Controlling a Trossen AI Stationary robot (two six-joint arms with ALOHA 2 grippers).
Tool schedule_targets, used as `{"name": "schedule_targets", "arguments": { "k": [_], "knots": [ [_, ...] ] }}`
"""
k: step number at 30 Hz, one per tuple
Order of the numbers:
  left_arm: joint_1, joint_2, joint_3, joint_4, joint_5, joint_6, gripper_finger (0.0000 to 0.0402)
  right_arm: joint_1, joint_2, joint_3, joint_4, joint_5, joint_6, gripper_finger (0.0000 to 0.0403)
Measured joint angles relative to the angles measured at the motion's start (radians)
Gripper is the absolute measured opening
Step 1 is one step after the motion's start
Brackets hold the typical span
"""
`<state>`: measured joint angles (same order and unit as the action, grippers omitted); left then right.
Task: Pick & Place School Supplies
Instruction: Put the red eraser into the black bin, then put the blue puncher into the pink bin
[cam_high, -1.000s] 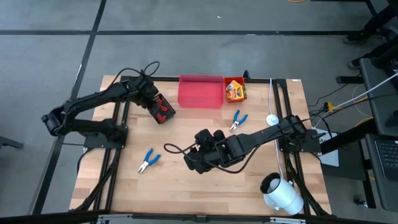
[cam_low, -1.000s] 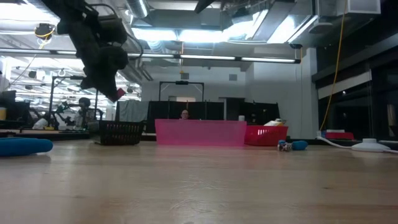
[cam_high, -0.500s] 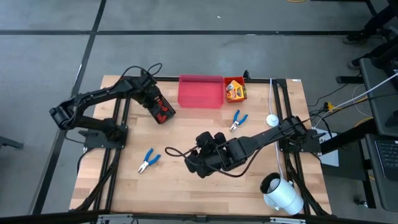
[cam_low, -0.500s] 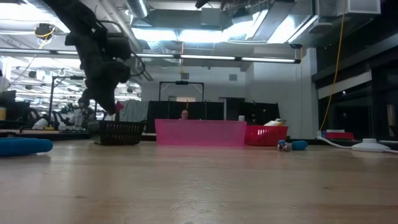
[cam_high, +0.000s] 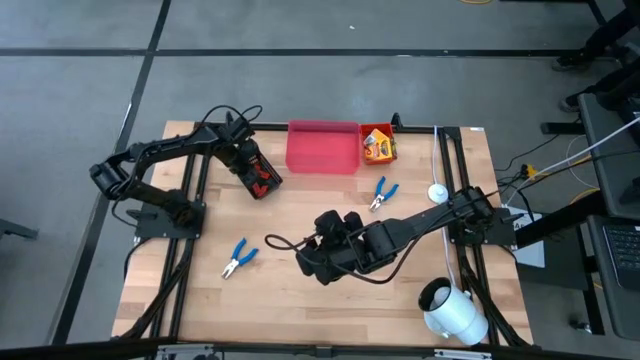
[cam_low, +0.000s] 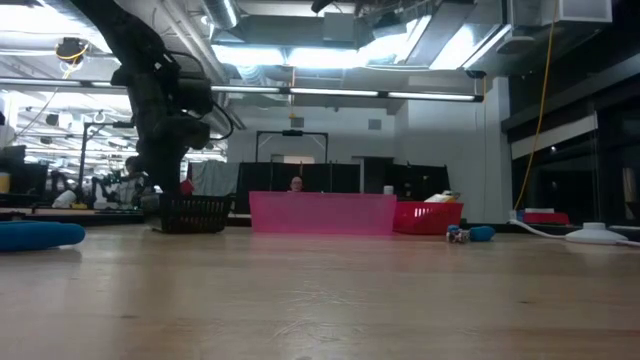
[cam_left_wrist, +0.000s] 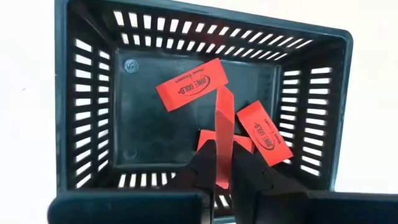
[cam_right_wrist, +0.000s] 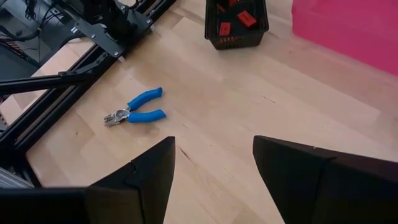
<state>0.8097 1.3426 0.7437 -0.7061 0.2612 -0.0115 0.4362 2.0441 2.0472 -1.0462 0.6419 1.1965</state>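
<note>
A red piece (cam_left_wrist: 222, 134) stands on edge, pinched between the fingers of the left gripper (cam_left_wrist: 224, 171), its long axis running straight out from the jaws and down into the black mesh bin (cam_high: 258, 176), directly over the other red pieces (cam_left_wrist: 190, 84) lying flat on the bin floor. In the high view the bin sits at about ten o'clock on the table (cam_high: 300, 300), just left of the pink bin (cam_high: 322, 147). Judging by this, release is the step in hand: walls ring the piece on every side with room to spare, so it should drop cleanly. The right gripper (cam_right_wrist: 211, 168) hovers mid-table, jaws spread and empty; blue-handled pliers (cam_right_wrist: 135, 112) lie well ahead of it on open wood, another pair (cam_high: 382, 192) at one o'clock.
</note>
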Motion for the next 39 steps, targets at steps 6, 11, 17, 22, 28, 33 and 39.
{"name": "schedule_targets", "arguments": {
  "k": [6, 11, 17, 22, 28, 33, 39],
  "knots": [
    [0.000, 0.000, 0.000, 0.000, 0.000, 0.015, 0.0053, 0.000, 0.000, 0.000, 0.002, 0.005, 0.000, 0.0219],
    [0.000, -0.002, 0.000, 0.013, 0.000, 0.020, 0.0124, 0.000, 0.000, 0.000, 0.002, 0.006, -0.003, 0.0219],
    [0.000, -0.003, 0.000, 0.034, 0.001, 0.025, 0.0176, 0.000, 0.000, 0.000, 0.002, 0.009, -0.003, 0.0219],
    [0.000, -0.011, 0.000, 0.014, 0.124, 0.058, 0.0185, 0.000, 0.000, 0.000, 0.002, 0.017, -0.006, 0.0219],
    [-0.053, -0.107, 0.000, -0.034, 0.574, 0.197, 0.0179, 0.000, 0.000, 0.000, 0.001, 0.024, -0.015, 0.0219],
    [-0.146, -0.238, 0.001, -0.035, 1.160, 0.064, 0.0176, 0.000, 0.000, 0.000, -0.003, 0.031, -0.023, 0.0219],
    [-0.356, -0.444, 0.002, -0.094, 0.823, -0.158, 0.0165, -0.010, 0.000, 0.000, -0.006, 0.062, -0.062, 0.0219]
  ]
}}
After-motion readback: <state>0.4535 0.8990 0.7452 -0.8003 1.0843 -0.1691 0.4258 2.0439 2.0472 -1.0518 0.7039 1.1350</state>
